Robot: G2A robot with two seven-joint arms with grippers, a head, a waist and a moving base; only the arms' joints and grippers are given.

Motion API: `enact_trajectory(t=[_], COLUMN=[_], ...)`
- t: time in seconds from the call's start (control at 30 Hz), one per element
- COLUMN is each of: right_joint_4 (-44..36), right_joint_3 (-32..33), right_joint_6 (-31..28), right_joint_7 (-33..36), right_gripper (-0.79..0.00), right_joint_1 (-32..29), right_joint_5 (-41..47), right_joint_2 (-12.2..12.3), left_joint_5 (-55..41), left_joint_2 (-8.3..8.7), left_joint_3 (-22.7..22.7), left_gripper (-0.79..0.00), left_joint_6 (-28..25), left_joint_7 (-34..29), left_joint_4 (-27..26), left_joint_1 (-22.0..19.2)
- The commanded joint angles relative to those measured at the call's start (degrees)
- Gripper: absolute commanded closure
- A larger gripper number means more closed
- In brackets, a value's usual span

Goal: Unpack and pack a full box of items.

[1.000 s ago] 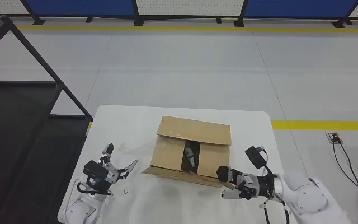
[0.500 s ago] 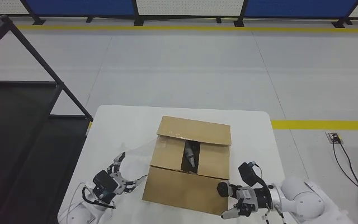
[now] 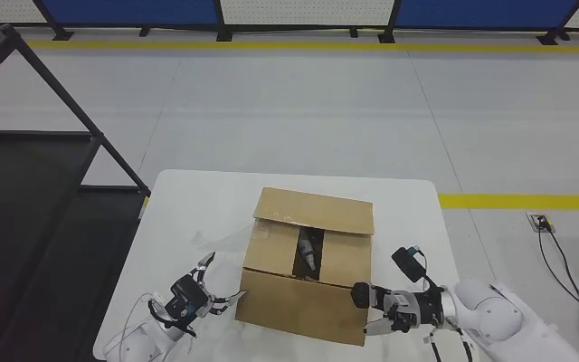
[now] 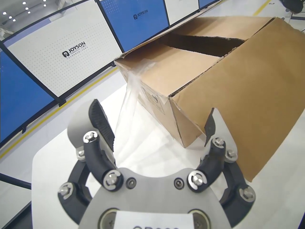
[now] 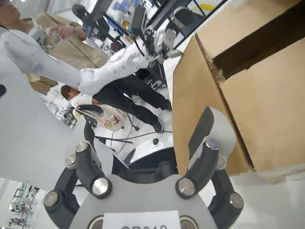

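A brown cardboard box [image 3: 312, 237] stands mid-table with its top flaps spread and a dark item [image 3: 308, 252] showing in the gap. Its front flap [image 3: 298, 312] hangs out toward me. At the flap's left end my left gripper [image 3: 223, 281] is open; in the left wrist view [image 4: 155, 120] the box's lower corner [image 4: 188, 141] sits between its fingers. A loose strip of clear tape [image 4: 129, 101] hangs from the box's edge. My right gripper [image 3: 365, 312] is open at the flap's right end; in the right wrist view [image 5: 145, 129] one fingertip [image 5: 202, 125] lies beside the cardboard [image 5: 190, 96].
The white table [image 3: 199, 208] has bare room on both sides of the box and behind it. A black rack [image 3: 54, 145] stands off the table's left side. Its front edge lies close under both grippers.
The front flap has swung out and down toward the table's front. My left gripper has moved right, up to the box's corner. My right gripper dipped forward and came back beside the flap.
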Motion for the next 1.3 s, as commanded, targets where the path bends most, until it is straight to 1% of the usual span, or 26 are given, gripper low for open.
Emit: enact_trajectory(t=[0.0, 0.47, 0.6, 0.67, 0.7, 0.87, 0.93, 0.97, 1.27], right_joint_4=[-0.07, -0.07, -1.75, -1.39, -0.52, 4.35, 6.8, 8.3, 8.3], right_joint_3=[0.0, 0.0, -1.01, -1.41, -1.45, -1.93, -2.46, -2.9, -2.9], right_joint_6=[-0.01, -0.01, 5.72, 8.45, 10.17, 18.14, 22.16, 25.41, 25.41], right_joint_7=[-0.01, -0.01, -3.16, -2.68, -2.86, 1.18, 2.95, 3.89, 3.89], right_gripper=[-0.785, -0.785, -0.785, -0.785, -0.785, -0.785, -0.785, -0.785, -0.785], right_joint_1=[-0.04, -0.04, -0.31, 0.92, 1.58, 5.64, 7.68, 8.82, 8.82], right_joint_5=[-0.43, -0.43, 1.61, 4.56, 7.67, 19.99, 23.02, 24.01, 24.01], right_joint_2=[-0.01, -0.01, -0.67, -1.04, -1.27, -2.43, -3.03, -3.33, -3.33], left_joint_5=[0.04, 0.04, 0.04, 0.04, 0.04, 0.04, 0.04, 0.04, 0.04], left_joint_2=[0.0, 0.0, 0.0, 0.0, 0.0, 0.0, 0.0, 0.0, 0.0], left_joint_3=[-0.01, -0.01, -0.01, -0.01, -0.01, -0.01, -0.01, -0.01, -0.01], left_gripper=[-0.785, -0.785, -0.785, -0.785, -0.785, -0.785, -0.785, -0.785, -0.785], left_joint_6=[0.01, 0.01, 0.01, 0.01, 0.01, 0.01, 0.01, 0.01, 0.01], left_joint_7=[0.01, 0.01, 0.01, 0.01, 0.01, 0.01, 0.01, 0.01, 0.01], left_joint_4=[0.0, 0.0, 0.0, 0.0, 0.0, 0.0, 0.0, 0.0, 0.0], left_joint_1=[0.0, 0.0, 0.0, 0.0, 0.0, 0.0, 0.0, 0.0, 0.0])
